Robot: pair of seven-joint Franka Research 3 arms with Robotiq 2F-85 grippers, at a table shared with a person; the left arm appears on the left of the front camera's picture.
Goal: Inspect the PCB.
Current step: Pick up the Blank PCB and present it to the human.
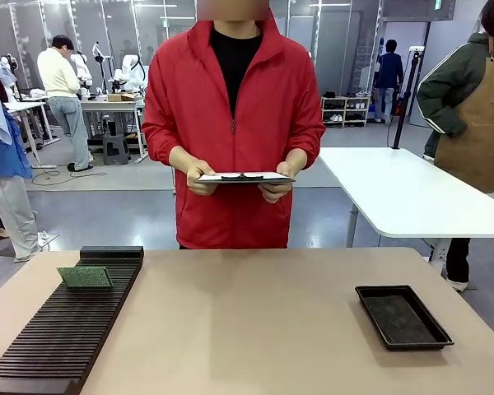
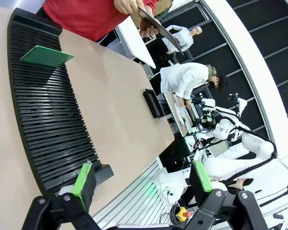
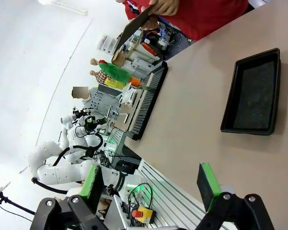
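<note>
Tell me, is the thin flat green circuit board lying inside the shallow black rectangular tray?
No, the circuit board rests on the black slotted rack at the left, far from the tray on the right.

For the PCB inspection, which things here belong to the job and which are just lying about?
Job: PCB, on the black slotted rack; probably the person's clipboard.
Lying about, seemingly: black tray; white table behind.

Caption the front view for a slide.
Thin green PCB rests on black slotted rack; person in red holds dark clipboard.
</note>
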